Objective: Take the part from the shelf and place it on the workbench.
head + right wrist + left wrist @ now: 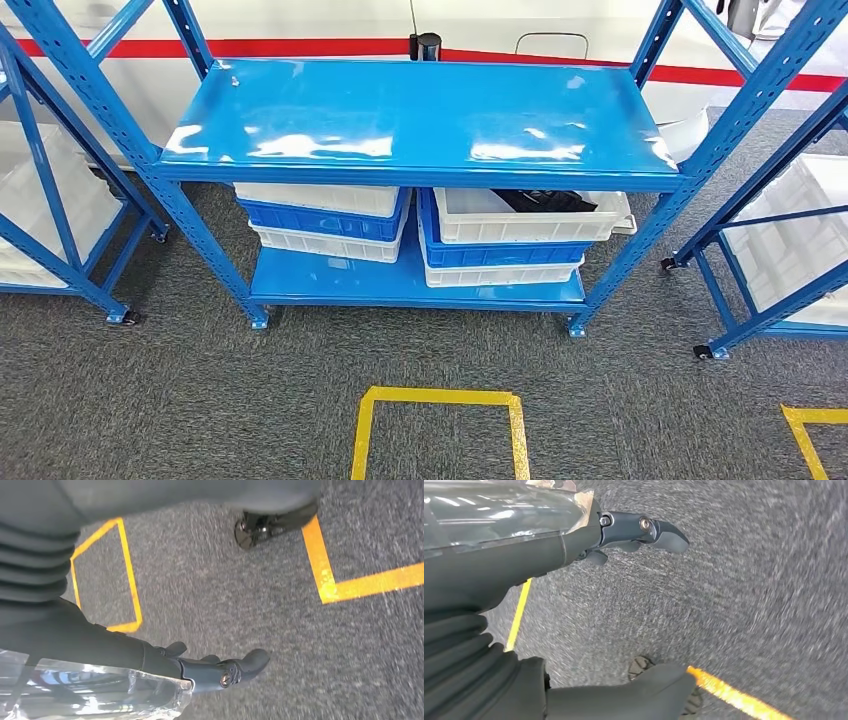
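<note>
Both hands hang over fuzzy grey carpet, left hand (574,595) and right hand (150,645), fingers apart, holding nothing.
A black part (545,200) lies in a white plastic bin (530,222) under the shiny blue metal shelf (420,120).

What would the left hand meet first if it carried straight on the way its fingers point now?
Probably just the grey carpet. The left hand hangs at the robot's side, fingers apart and holding nothing, with bare floor beyond them. Depth is unclear in this blurred view.

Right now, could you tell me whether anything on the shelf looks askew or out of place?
The top white bin of the right stack juts past the blue bin beneath it, holding a dark part. The left stack sits squarer.
</note>
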